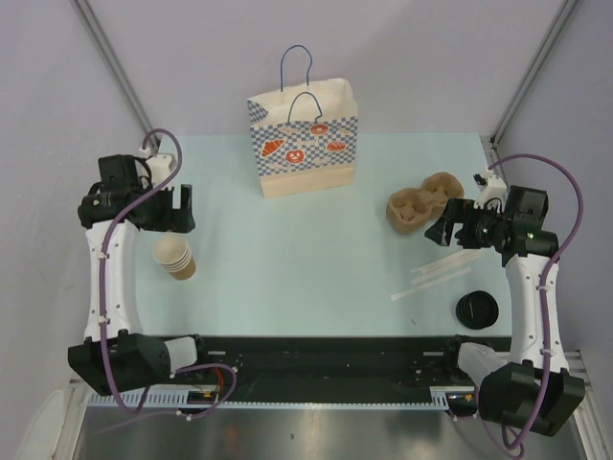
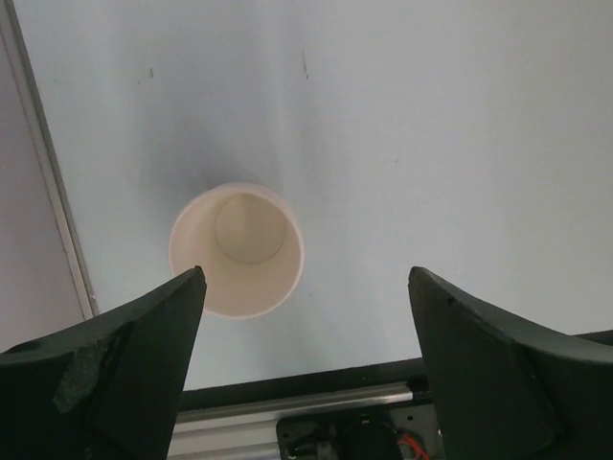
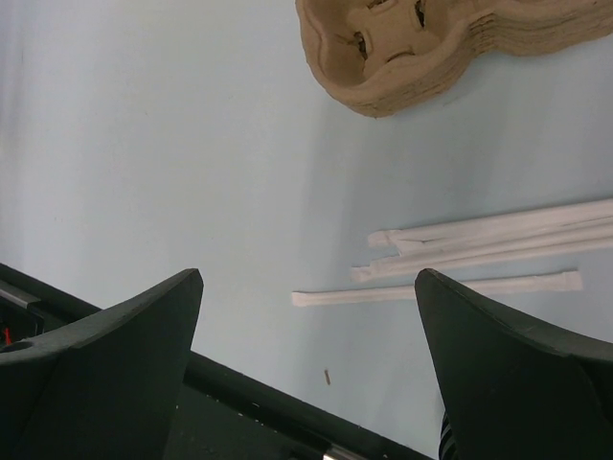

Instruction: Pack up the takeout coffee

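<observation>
No lidded takeout coffee cup shows in any view. A patterned paper bag (image 1: 305, 144) with blue handles stands upright at the back middle of the table. My left gripper (image 1: 182, 206) is open and empty, hovering just behind a stack of lidless brown cups (image 1: 175, 257). In the left wrist view the stack (image 2: 237, 249) shows from above, near the left fingertip of the open gripper (image 2: 306, 287). My right gripper (image 1: 442, 225) is open and empty, above the table beside the cup carrier; its wide-open jaws show in the right wrist view (image 3: 306, 287).
A brown pulp cup carrier (image 1: 424, 204) lies at the right, also in the right wrist view (image 3: 431, 48). Wrapped white straws (image 1: 436, 275) (image 3: 479, 244) lie in front of it. A stack of black lids (image 1: 477, 310) sits near the right front edge.
</observation>
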### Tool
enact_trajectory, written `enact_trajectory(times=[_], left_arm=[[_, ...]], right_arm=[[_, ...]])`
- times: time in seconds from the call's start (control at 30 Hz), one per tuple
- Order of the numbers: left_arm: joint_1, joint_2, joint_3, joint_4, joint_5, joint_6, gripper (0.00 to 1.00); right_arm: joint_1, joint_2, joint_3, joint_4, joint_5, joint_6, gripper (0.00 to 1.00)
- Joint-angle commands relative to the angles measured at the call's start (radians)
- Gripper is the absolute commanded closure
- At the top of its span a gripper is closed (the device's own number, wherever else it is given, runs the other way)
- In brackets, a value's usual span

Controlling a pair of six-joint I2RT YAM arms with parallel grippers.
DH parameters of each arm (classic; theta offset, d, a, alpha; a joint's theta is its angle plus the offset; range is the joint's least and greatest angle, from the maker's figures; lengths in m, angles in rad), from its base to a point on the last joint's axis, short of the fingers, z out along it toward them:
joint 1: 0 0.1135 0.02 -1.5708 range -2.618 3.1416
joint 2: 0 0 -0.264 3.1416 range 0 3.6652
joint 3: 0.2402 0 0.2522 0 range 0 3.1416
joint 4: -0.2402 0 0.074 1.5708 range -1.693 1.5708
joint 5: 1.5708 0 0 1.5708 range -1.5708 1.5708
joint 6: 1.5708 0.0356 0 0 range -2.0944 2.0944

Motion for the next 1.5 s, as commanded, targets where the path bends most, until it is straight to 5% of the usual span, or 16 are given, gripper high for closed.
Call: enact_trajectory(times=[0.0,0.17,0.3,1.03,1.33,1.47], left_arm=[[0.063,0.019,-0.021,-0.06,0.101,0.133,0.14],[0.061,0.021,-0.088,-0.052,0.083,0.185,0.38],[0.06,0.028,-0.134,-0.026,0.069,0.2,0.48],[0.052,0.076,-0.259,0.069,-0.044,0.249,0.69],[0.049,0.044,-0.234,0.045,-0.046,0.254,1.0],[0.04,0.007,-0.213,0.032,-0.075,0.26,1.0]], right_arm=[[0.004,0.001,0.01,0.008,0.007,-0.017,0.0],[0.005,-0.001,0.003,0.014,0.017,-0.021,0.01],[0.01,-0.005,-0.005,0.016,0.031,-0.032,0.0],[0.057,-0.044,-0.08,0.05,0.099,-0.061,0.0],[0.057,-0.041,-0.082,0.051,0.097,-0.061,0.0],[0.057,-0.042,-0.083,0.051,0.097,-0.061,0.0]])
